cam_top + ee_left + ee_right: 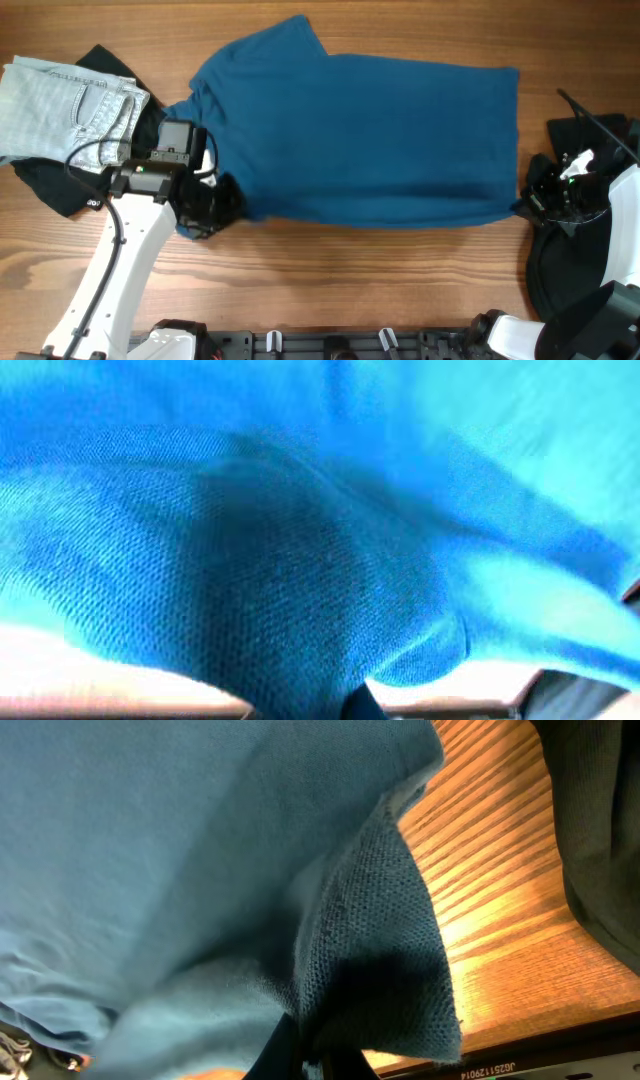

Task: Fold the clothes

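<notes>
A large deep-blue short-sleeved shirt (370,135) lies spread across the middle of the wooden table. My left gripper (215,205) is shut on the shirt's near-left corner; blue fabric (300,560) fills the left wrist view. My right gripper (525,203) is shut on the shirt's near-right corner, and the cloth (380,950) hangs over its fingers in the right wrist view. Pale-blue denim jeans (65,110) lie folded at the far left on a black garment (60,185). Another black garment (575,270) lies at the right edge.
Bare wooden tabletop (350,280) runs along the near side below the shirt. The arm bases (330,345) stand at the near edge. Cables (90,150) loop over the left arm by the jeans.
</notes>
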`<state>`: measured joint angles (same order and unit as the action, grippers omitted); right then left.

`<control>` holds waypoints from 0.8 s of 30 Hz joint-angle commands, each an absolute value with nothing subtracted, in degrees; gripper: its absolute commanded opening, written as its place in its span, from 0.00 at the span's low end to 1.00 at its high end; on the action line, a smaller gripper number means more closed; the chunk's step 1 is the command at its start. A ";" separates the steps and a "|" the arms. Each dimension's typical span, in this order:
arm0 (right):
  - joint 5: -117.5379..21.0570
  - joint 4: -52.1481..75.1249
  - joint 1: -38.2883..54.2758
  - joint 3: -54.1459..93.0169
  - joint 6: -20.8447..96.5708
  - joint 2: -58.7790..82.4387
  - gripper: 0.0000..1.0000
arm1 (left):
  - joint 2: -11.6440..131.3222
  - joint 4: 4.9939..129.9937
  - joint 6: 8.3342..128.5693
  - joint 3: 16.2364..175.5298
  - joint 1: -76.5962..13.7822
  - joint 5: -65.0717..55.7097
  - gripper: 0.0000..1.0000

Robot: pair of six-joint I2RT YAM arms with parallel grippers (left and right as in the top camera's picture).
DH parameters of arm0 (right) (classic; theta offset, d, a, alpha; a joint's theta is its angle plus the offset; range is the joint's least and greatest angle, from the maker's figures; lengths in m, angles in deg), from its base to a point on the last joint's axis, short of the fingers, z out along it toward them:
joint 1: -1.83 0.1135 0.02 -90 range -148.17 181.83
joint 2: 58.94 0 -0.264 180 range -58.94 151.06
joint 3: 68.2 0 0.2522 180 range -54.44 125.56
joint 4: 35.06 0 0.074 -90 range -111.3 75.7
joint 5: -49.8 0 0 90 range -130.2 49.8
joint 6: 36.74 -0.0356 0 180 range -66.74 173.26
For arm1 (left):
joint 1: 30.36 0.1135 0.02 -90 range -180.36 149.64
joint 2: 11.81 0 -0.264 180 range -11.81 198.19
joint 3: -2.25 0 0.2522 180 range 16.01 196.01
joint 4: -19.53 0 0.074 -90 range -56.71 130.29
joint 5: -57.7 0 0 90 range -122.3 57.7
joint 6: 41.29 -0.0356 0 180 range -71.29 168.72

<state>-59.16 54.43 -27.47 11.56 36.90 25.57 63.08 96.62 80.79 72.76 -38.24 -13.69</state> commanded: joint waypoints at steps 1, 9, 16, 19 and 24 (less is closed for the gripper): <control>-57.74 54.43 -27.27 12.56 37.88 24.85 0.04 | 64.94 92.27 77.99 73.39 -38.41 -17.99 0.04; -57.67 53.33 -27.27 12.56 38.23 24.87 0.04 | 72.35 90.59 72.90 73.39 -38.39 -24.07 0.51; -55.99 52.96 -27.27 12.56 38.17 24.87 0.04 | 72.48 90.94 72.92 70.35 -38.39 -34.28 0.54; -55.99 52.87 -27.27 12.56 38.19 24.87 0.04 | 72.92 83.92 72.92 67.73 -38.39 -33.88 0.51; -56.03 52.57 -27.27 12.56 38.08 24.87 0.04 | 76.46 77.65 72.94 65.15 -38.39 -32.99 0.47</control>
<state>-57.61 53.01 -27.47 11.56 37.12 25.57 73.84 79.72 73.80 66.53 -38.24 -32.48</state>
